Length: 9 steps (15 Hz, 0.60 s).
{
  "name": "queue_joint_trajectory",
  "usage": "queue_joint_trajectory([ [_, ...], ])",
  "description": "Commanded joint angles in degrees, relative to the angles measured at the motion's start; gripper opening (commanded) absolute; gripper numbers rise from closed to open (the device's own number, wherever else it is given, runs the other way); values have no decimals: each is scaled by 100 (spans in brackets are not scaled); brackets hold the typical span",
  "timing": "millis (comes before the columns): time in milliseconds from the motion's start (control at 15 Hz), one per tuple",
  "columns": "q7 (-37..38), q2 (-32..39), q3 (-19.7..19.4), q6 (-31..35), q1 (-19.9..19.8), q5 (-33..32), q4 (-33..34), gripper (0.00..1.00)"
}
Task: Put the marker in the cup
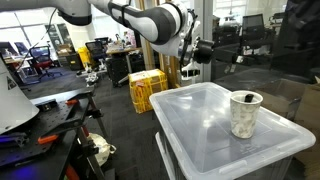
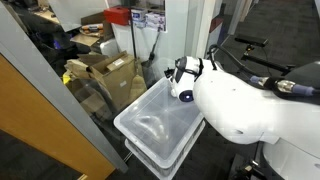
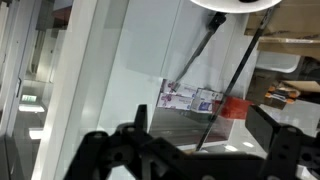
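1. Far left, an exterior view shows stacked cardboard boxes (image 2: pixel 108 70) behind a glass partition. Their contents are not visible.
2. Left of centre, an exterior view shows a yellow crate (image 1: pixel 147 90) on the floor. Its contents cannot be determined.
3. Centre, both exterior views show the clear plastic bin (image 1: pixel 195 140) (image 2: pixel 150 135) with its flat top closed. A pale, indistinct form shows through the top from the higher angle and cannot be identified.
4. Right of centre, the cup (image 1: pixel 245 115) stands upright on the bin's top, towards the far right corner. A dark shape (image 1: pixel 243 98) lies at its mouth. It is too small to confirm as the marker, and the marker cannot be made out anywhere else.
5. The pincer (image 1: pixel 203 52) hangs well above and behind the bin, apart from the cup.
6. View differences: the cup appears in one exterior view only. In the other, the white arm (image 2: pixel 250 105) fills the right side and no cup can be seen. The wrist view shows the cup's rim at its top edge, a white column, two slanting rods and a red box (image 3: pixel 235 107).
7. In the wrist view the pincer (image 3: pixel 200 152) has its jaws spread wide, with nothing between them.
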Motion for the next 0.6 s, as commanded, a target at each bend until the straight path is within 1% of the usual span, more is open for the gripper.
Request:
queue_joint_trajectory([
  [0, 0, -166, -238, 855, -57, -409, 66, 100],
  [333, 0, -7, -528, 2028, -211, -497, 580, 100],
  [533, -178, 49, -618, 2621, -378, -293, 981, 100],
])
